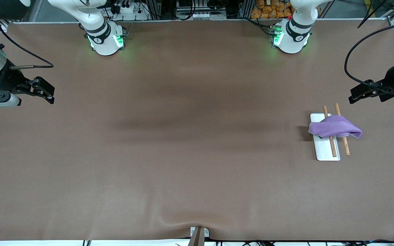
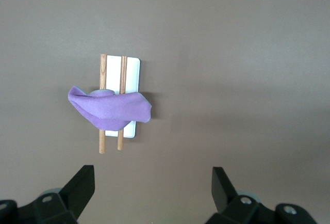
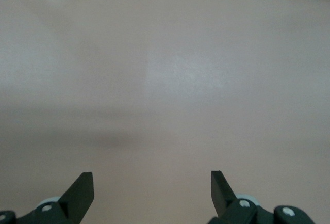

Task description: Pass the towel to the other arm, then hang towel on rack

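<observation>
Nearest the front camera, at the table's lower edge, a small grey bracket point(image 1: 199, 234) sits where the brown table cover point(image 1: 183, 153) puckers slightly.

Left gripper point(image 1: 357, 95): raised over the table at the left arm's end, fingers spread wide and holding nothing. In the left wrist view its two dark fingertips point(image 2: 82, 187) frame bare cover, well apart from the rack.

Right gripper point(image 1: 48, 92): raised over the right arm's end of the table, fingers likewise spread and empty; its wrist view shows only cover between the fingertips point(image 3: 81, 190). This arm waits.

Rack point(image 1: 327, 150): a white base plate with two thin wooden rods point(image 1: 346, 147) running side by side above it, standing toward the left arm's end of the table, nearer the front camera than the left gripper's place over the table.

Towel point(image 1: 333, 126): a lilac cloth draped across both rods near their middle, bunched in soft folds, one end hanging off past the rod nearer the left arm's end of the table. Whether that end touches the table is hard to judge from these views. Neither gripper touches the towel.

Both arm bases point(image 1: 106, 41) stand along the edge farthest from the front camera.
</observation>
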Tool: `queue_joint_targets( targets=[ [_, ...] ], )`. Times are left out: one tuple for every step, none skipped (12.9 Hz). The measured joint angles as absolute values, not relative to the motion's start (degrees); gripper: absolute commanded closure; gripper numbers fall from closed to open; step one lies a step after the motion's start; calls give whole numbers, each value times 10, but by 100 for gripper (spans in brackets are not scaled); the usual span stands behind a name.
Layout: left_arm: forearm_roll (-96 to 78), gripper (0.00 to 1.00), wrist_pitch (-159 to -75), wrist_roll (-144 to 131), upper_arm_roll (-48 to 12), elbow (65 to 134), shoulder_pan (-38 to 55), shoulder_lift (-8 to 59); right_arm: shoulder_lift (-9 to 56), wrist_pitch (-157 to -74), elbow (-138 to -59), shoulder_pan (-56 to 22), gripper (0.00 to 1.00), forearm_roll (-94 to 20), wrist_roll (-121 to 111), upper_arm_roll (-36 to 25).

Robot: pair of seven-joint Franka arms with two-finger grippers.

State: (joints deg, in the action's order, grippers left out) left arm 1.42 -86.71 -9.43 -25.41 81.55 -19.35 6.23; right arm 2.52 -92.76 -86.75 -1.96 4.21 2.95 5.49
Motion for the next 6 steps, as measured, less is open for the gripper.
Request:
queue_joint_targets(
  targets=[
    [14, 0, -866, -95, -249, 818, -181, 56, 25, -928, -867, -20, 0, 42, 29, 55],
    [14, 0, -863, -99, -231, 820, -157, 50, 26, -928, -867, -20, 0, 42, 29, 55],
    [14, 0, -861, -101, -204, 823, -127, 43, 26, -928, -867, -20, 0, 42, 29, 55],
    [14, 0, -859, -102, -177, 827, -98, 36, 26, -928, -867, -20, 0, 42, 29, 55],
    [14, 0, -858, -102, -149, 831, -71, 31, 26, -928, -866, -20, 0, 42, 29, 54],
    [14, 0, -857, -102, -121, 834, -45, 27, 26, -928, -865, -20, 0, 42, 29, 54]
  ],
)
